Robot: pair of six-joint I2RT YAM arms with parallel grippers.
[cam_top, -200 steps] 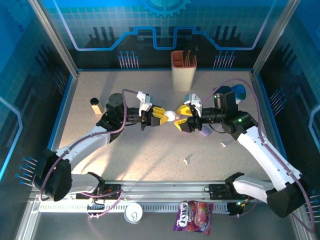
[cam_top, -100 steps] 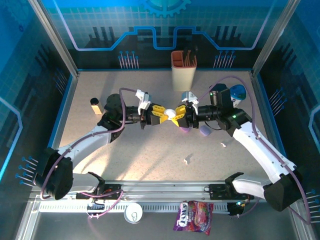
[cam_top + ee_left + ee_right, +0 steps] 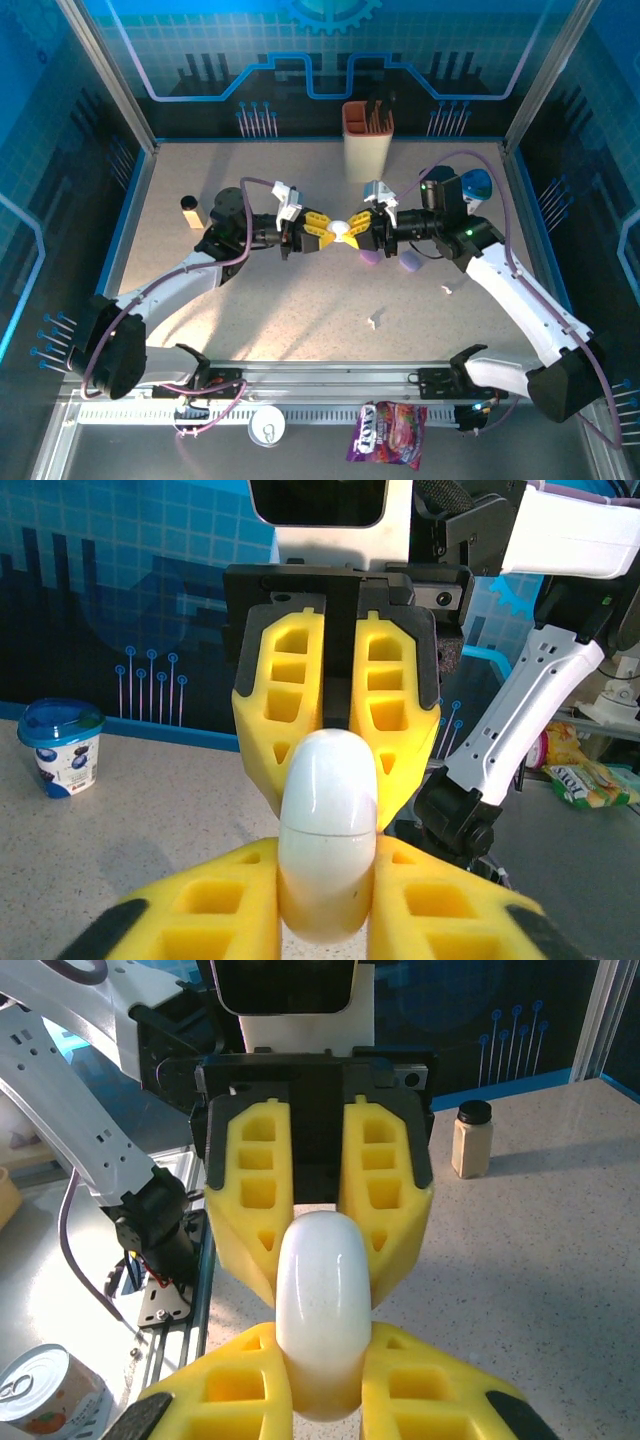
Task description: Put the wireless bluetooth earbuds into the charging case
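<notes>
1. The left gripper (image 3: 328,905) sits bottom centre of the left wrist view. Its two yellow fingers (image 3: 200,900) are pinching the near end of the white case (image 3: 328,830).
2. Same deal for the right gripper (image 3: 320,1385) in its own wrist view. Its two fingers are clamped on the opposite end of that case.
3. From overhead, the two grippers meet nose to nose dead centre of the frame. The case is bridged between them, up off the table (image 3: 280,300).
4. Counting the task stuff:
   - One white case.
   - Two tiny white earbuds (image 3: 375,320), loose on the table lower right of centre and well apart from the case.
   - Two lilac cases (image 3: 369,257), lying just below and right of the right gripper.
5. Everything else comes in ones:
   - A cup (image 3: 366,140), top centre.
   - A black-capped bottle (image 3: 190,211), left.
   - A blue-lidded tub (image 3: 478,185), right.
   - A can (image 3: 267,428) and a snack bag (image 3: 388,433), along the bottom edge.
6. A second ago the right gripper's fingers were spread and sat further right, with only the left one holding the case. Since then it has slid in leftward and closed up. That uncovered the nearer lilac case. The left arm and the white case have barely budged.
</notes>
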